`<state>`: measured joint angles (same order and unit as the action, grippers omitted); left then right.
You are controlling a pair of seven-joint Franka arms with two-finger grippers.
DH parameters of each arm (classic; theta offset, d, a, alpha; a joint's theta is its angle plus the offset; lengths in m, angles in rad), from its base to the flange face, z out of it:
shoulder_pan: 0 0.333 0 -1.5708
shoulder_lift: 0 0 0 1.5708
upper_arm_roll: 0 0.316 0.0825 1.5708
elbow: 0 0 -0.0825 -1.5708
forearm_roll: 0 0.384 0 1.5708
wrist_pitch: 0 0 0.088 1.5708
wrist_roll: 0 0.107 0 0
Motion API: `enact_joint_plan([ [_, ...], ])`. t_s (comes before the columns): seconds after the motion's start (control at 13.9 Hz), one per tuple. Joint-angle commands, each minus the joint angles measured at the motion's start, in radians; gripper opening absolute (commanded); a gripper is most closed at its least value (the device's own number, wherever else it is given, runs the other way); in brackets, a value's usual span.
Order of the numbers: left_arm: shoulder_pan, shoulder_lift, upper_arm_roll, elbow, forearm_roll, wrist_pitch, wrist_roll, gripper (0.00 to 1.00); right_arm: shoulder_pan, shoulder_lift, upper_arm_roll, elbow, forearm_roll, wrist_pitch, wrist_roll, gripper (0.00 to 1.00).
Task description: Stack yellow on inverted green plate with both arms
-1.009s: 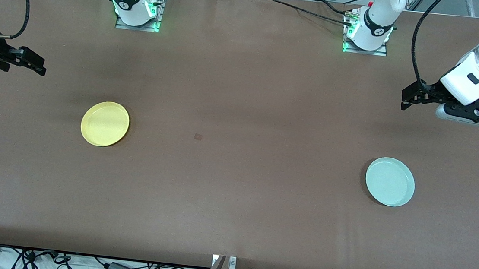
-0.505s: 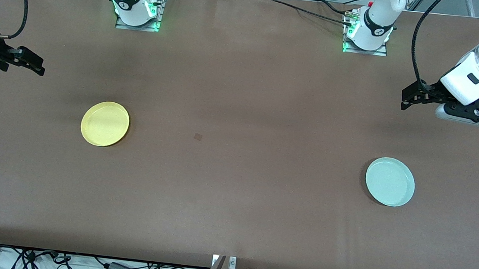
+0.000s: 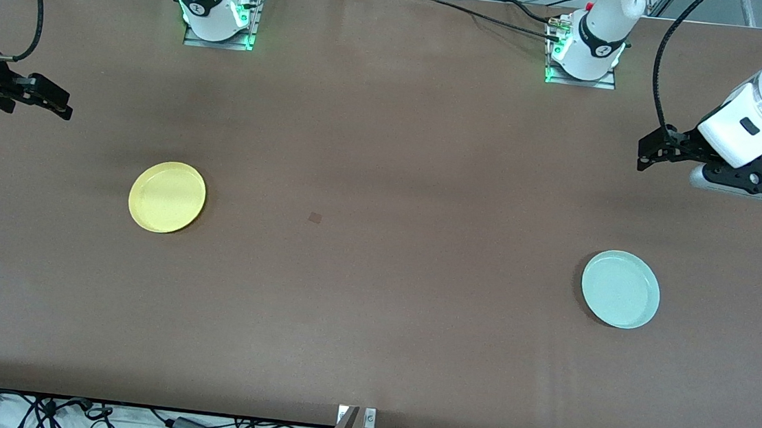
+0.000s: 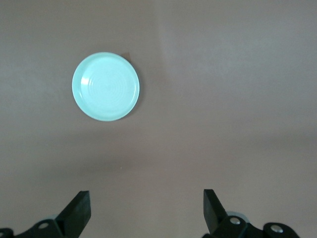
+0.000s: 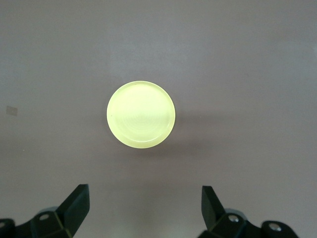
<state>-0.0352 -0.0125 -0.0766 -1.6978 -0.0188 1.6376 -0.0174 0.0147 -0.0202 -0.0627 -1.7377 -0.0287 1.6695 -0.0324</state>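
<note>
Brown surface (image 3: 374, 296) spread wide, two plates set well apart at its two ends. Yellow plate (image 3: 167, 197) lying flat toward the right arm's end; green plate (image 3: 621, 289) lying rim-up, not inverted, toward the left arm's end and a little nearer the front camera than the yellow one. Right gripper (image 3: 62, 109) hanging in the air over bare surface at its own end, jaws spread wide and empty, the yellow plate (image 5: 141, 114) seen centred ahead of them from the wrist. Left gripper (image 3: 646, 160) likewise aloft over bare surface at the other end, jaws wide apart and holding nothing, the green plate (image 4: 106, 87) seen ahead from that wrist but off to one side of the jaws' midline. Each plate plainly closest to the arm on its own end. No long axis to either round plate, so any rim approach likely serves. Green plate probably first, needing to be turned over.
</note>
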Motion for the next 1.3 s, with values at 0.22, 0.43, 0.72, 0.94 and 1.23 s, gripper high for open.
enact_joint_plan([
  [0.22,0.059,0.190,0.009,0.150,-0.015,-0.035,0.013,1.00,0.004,0.020,0.010,0.009,0.026,-0.016,0.008,1.00],
  [0.43,0.101,0.276,0.009,0.173,-0.009,-0.021,0.087,1.00,0.002,0.107,0.012,0.009,0.026,-0.005,0.005,1.00],
  [0.72,0.181,0.410,0.009,0.155,-0.004,0.131,0.225,1.00,-0.005,0.221,0.009,0.009,0.044,0.004,0.005,1.00],
  [0.94,0.247,0.498,0.009,0.155,-0.007,0.269,0.405,1.00,-0.031,0.319,0.004,0.009,0.044,0.045,0.005,1.00],
  [1.23,0.291,0.604,0.003,0.156,-0.016,0.456,0.605,1.00,-0.084,0.460,0.004,0.009,0.046,0.087,0.003,1.00],
])
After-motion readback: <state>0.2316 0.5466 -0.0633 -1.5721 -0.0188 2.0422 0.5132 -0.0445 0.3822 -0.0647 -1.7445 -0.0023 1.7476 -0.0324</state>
